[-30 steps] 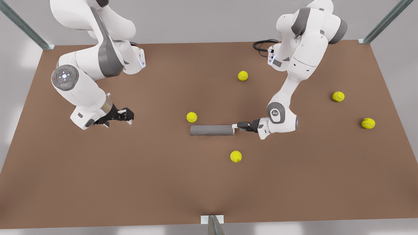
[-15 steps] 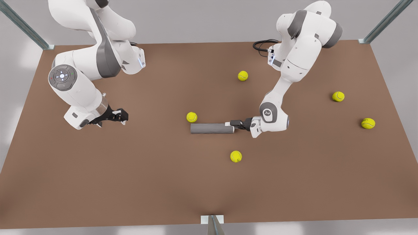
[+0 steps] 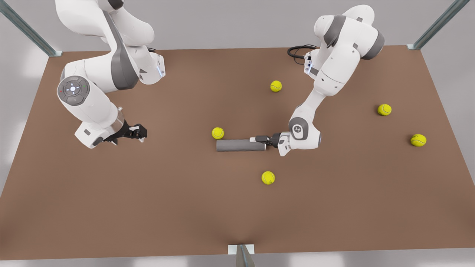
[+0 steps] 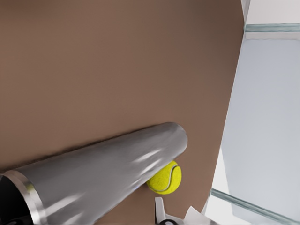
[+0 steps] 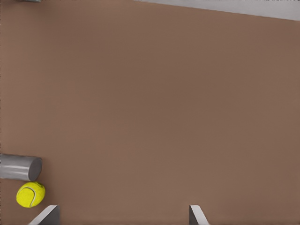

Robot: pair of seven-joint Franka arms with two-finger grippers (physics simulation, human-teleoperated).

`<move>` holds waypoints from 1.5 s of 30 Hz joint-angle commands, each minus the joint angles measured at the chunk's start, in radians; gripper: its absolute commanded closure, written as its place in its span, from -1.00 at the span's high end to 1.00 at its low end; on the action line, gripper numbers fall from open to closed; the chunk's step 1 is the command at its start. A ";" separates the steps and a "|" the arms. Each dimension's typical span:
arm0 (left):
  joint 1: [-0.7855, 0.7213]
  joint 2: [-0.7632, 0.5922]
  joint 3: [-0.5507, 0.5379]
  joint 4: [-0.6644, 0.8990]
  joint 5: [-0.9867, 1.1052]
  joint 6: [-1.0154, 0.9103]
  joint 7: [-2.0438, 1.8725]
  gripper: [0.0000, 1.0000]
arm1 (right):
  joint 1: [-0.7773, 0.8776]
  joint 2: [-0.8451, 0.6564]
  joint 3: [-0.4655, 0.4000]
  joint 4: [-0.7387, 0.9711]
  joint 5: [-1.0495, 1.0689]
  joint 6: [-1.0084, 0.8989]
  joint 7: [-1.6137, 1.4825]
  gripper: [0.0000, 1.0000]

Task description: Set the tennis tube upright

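Left gripper [image 3: 259, 140], at the front view's right, reaches over the rimmed end of the tennis tube [image 3: 240, 145]; whether its fingers are pressed together cannot be told. That tube lies flat mid-table [image 3: 185, 207], a ball [image 3: 218, 133] just beside its far end. A firm grip before tilting should prevent rolling. Right gripper [image 3: 141, 133] waits, fingers spread.

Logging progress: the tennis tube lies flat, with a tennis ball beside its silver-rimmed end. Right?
Not quite: the tennis tube lies flat, but the ball sits beside its plain end, as the left wrist view shows. The left gripper is at the rimmed end; the right gripper waits apart.
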 commanded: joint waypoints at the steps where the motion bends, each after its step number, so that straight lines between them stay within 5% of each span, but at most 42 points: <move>1: 0.000 0.000 -0.001 0.000 -0.002 0.000 0.000 0.36 | -0.002 -0.001 0.000 0.000 0.000 0.000 0.000 1.00; 9: 0.000 0.002 0.001 0.000 0.001 -0.005 0.000 0.03 | 0.007 0.007 0.003 0.000 0.000 -0.002 0.002 1.00; 28: 0.003 -0.044 0.001 0.002 0.004 -0.009 -0.017 -0.18 | 0.007 0.015 0.002 0.002 -0.008 0.002 -0.008 1.00; 37: 0.002 -0.067 0.001 -0.002 0.009 -0.015 -0.048 -0.57 | 0.008 0.016 0.002 0.002 -0.008 0.002 -0.007 1.00; 45: 0.002 -0.095 0.001 -0.003 0.072 -0.026 -0.114 -0.57 | 0.008 0.024 0.002 0.003 -0.009 0.002 -0.008 1.00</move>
